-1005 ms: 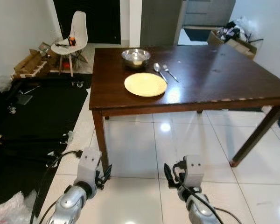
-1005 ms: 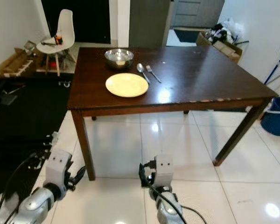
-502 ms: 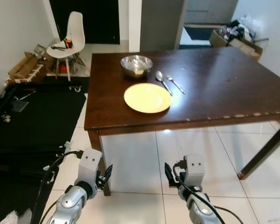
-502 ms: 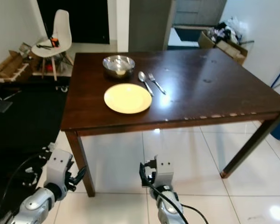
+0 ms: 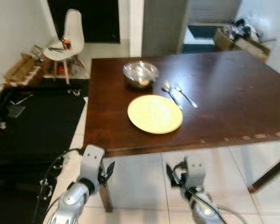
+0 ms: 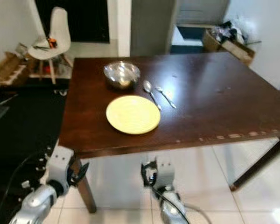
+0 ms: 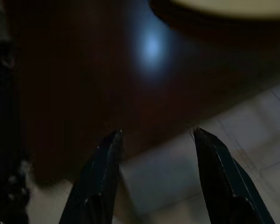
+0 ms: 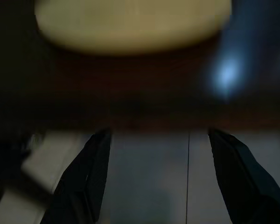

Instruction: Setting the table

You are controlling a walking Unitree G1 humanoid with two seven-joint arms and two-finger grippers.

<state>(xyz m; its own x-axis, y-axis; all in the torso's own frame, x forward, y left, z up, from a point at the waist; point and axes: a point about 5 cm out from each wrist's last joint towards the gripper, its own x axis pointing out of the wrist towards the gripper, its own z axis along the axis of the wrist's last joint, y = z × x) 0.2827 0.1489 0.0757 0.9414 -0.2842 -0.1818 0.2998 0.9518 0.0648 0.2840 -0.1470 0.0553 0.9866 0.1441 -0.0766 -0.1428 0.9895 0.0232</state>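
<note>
A dark wooden table stands before me. On it a round yellow plate lies near the front edge. Behind it sits an empty steel bowl. A spoon and a fork lie side by side to the plate's right. My left gripper hangs low beside the table's front left leg, fingers spread with nothing between them. My right gripper hangs below the table edge, fingers apart and empty, the yellow plate blurred ahead.
A white chair with small items on its seat stands at the far left. Cardboard boxes lie along the left wall beside a black floor mat. More boxes and clutter sit at the far right. The floor is glossy white tile.
The camera has moved closer to the table, so the plate, bowl and cutlery look larger and lower in view. Both grippers hang as before.
</note>
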